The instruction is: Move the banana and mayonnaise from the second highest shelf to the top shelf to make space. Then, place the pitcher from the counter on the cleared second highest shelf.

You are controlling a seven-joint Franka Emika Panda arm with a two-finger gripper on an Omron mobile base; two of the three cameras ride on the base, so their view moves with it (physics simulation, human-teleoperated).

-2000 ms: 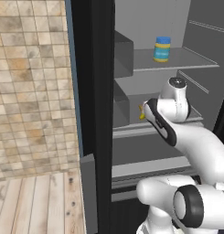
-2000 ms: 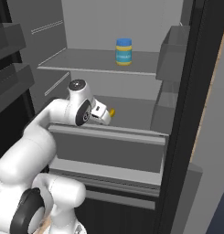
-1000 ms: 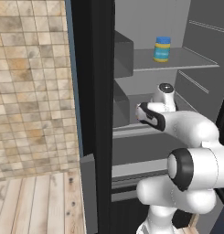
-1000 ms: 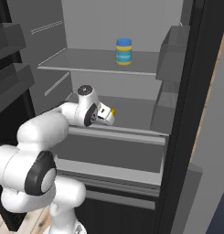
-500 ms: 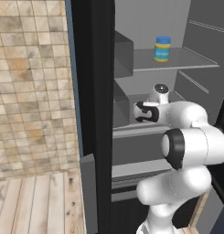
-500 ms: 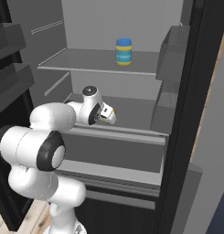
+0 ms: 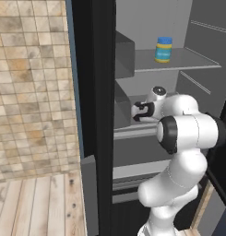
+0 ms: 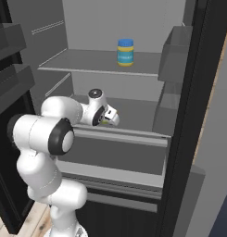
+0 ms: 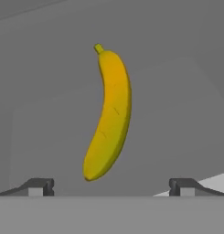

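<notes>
A white robot arm folds up from its base and bends sharply at the elbow, reaching level into an open fridge. Its gripper (image 9: 111, 187) hovers just above the second highest shelf (image 8: 124, 133), the dark one with a thick pale front rail. In the hand view, the two dark fingertips (image 9: 38, 186) stand wide apart at the bottom, holding nothing. The banana (image 9: 109, 116) lies on the shelf straight ahead of the jaws and centred between them, its blunt end nearest the fingertips and its stem pointing away. It is close to the jaws but not between them. In the right base view a sliver of yellow shows at the wrist. The mayonnaise (image 8: 125, 52) stands upright on the top shelf (image 8: 87, 65), well above and beyond the jaws.
</notes>
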